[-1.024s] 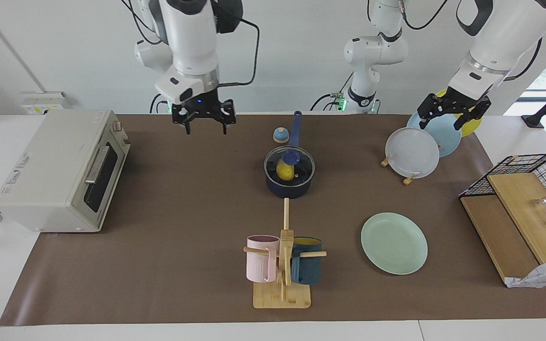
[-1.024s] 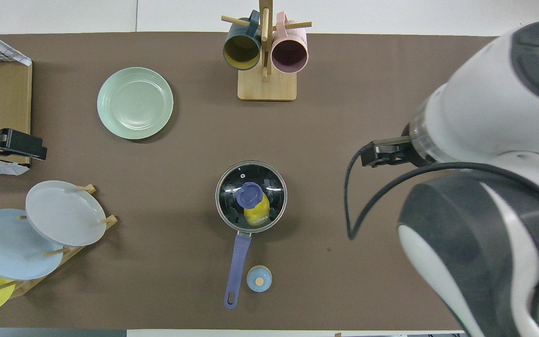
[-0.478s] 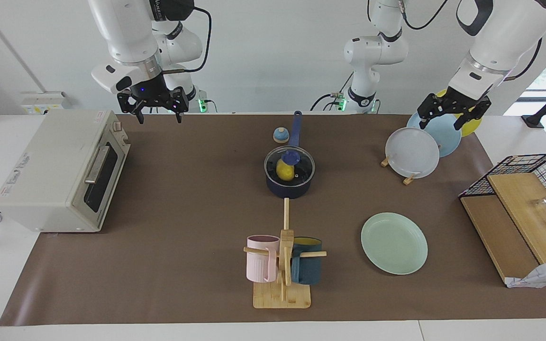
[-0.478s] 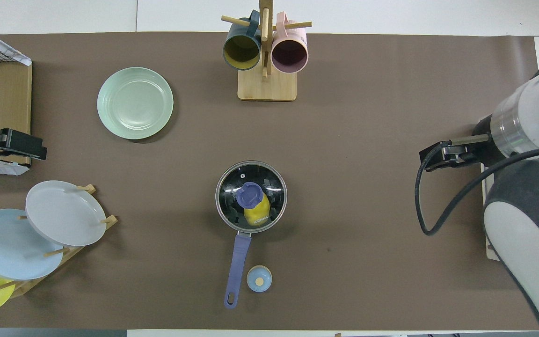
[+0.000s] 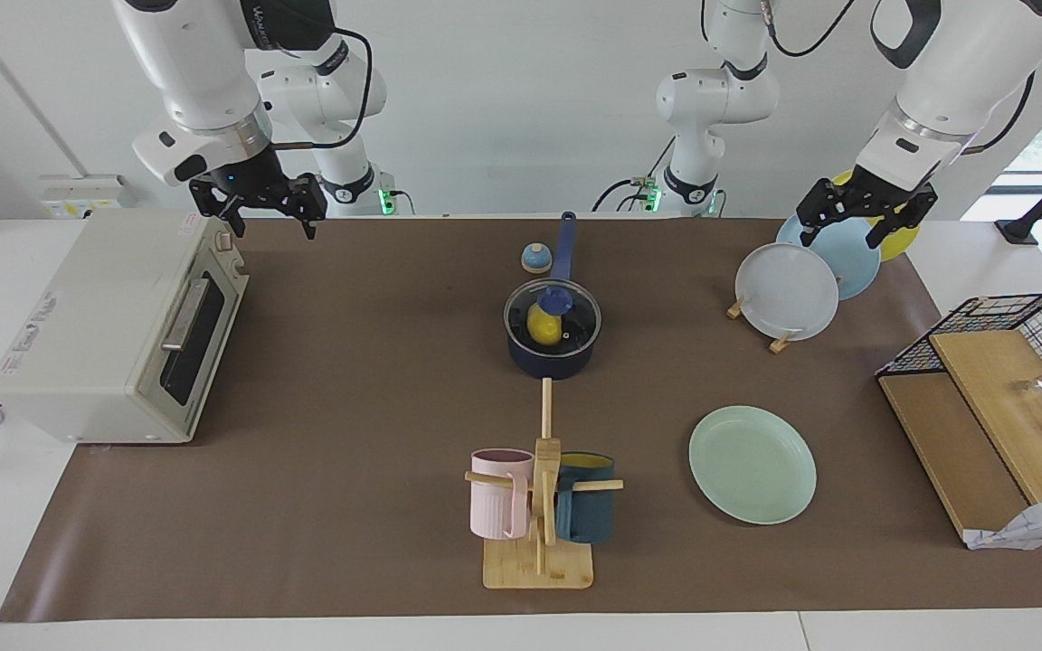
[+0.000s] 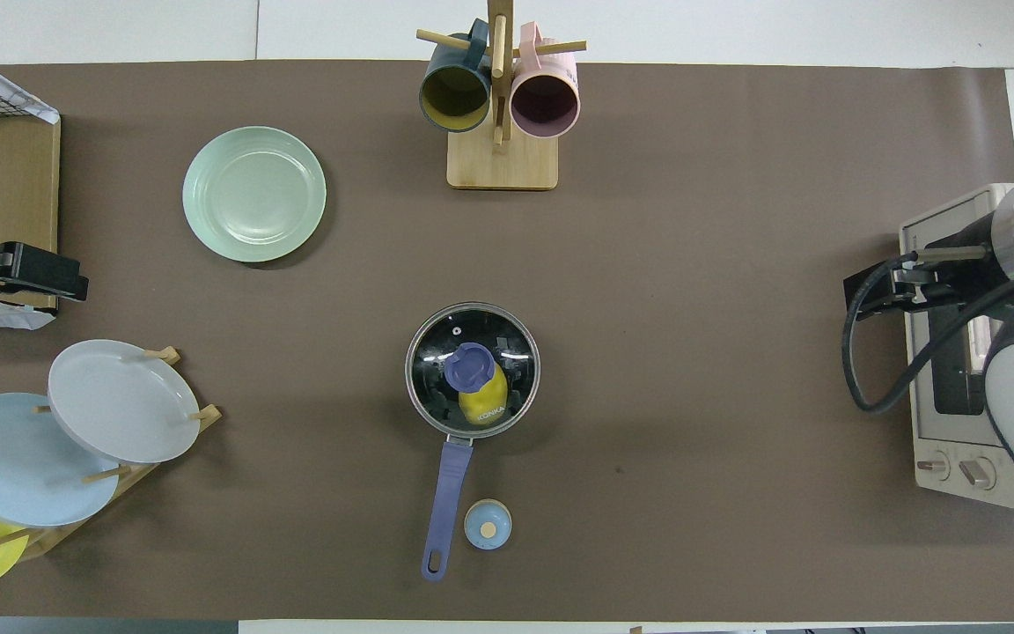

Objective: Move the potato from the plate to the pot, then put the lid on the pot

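- Black right gripper [image 5: 260, 210] spread wide, holding nothing, up over the toaster oven [image 5: 114, 330].
- left gripper [image 5: 856, 217] wide too, empty, near the racked plates [image 5: 788, 289].
- glass lid [image 5: 554, 312] sits on pot [image 5: 553, 357], potato [image 5: 543, 325] inside.
- mint plate [image 5: 752, 464] bare.

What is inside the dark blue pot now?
Through the glass lid resting on the pot, the yellow potato shows inside. The lid's blue knob covers part of it, so the pot's bottom there is hidden.
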`<action>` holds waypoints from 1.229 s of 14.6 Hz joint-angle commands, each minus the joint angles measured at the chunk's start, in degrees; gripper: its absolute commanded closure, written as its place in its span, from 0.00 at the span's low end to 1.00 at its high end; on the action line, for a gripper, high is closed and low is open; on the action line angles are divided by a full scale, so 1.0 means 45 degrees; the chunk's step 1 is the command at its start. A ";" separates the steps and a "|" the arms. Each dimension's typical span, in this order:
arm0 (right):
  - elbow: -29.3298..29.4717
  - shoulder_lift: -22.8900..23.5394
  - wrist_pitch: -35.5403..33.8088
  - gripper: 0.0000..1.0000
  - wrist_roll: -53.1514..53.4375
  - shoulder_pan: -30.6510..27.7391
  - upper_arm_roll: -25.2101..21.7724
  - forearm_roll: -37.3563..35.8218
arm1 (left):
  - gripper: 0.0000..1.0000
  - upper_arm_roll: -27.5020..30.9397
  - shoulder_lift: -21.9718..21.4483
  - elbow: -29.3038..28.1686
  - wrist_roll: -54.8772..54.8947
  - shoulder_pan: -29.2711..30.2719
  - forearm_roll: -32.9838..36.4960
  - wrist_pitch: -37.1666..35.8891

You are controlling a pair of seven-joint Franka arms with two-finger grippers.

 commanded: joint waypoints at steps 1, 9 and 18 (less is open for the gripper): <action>-0.0275 -0.0238 -0.0019 0.00 -0.0308 -0.0634 0.0271 0.0250 | 0.00 -0.0187 -0.0169 -0.0185 -0.0143 0.0200 0.0307 -0.0041; -0.0392 -0.0296 -0.0233 0.00 -0.0327 -0.0654 0.0174 0.0289 | 0.00 -0.0187 -0.0169 -0.0185 -0.0143 0.0200 0.0307 -0.0022; -0.0334 -0.0277 -0.0136 0.00 -0.0523 -0.0928 0.0174 0.0270 | 0.00 -0.0187 -0.0169 -0.0185 -0.0143 0.0181 0.0307 -0.0022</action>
